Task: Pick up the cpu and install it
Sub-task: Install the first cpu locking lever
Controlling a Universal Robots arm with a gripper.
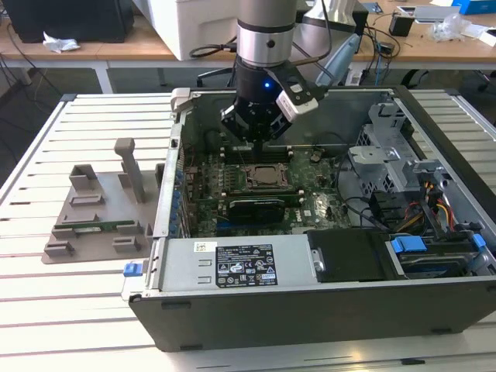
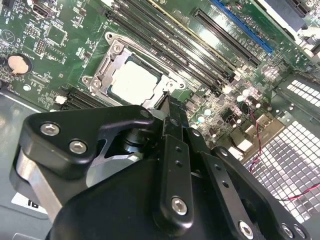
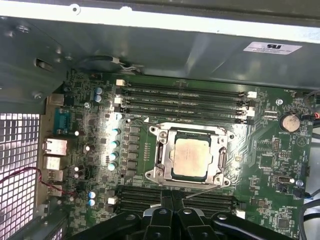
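The cpu (image 3: pixel 192 157) lies flat in the motherboard's socket frame (image 3: pixel 159 154), directly under the tool (image 1: pixel 260 136), which hangs just above it with fingers together and nothing between them.

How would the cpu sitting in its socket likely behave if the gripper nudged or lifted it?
The cpu looks flat, thin and metal-topped, so probably stiff and light. Its smooth top may be slippery. Lying inside the socket frame, it likely wouldn't slide sideways, and it cannot roll.
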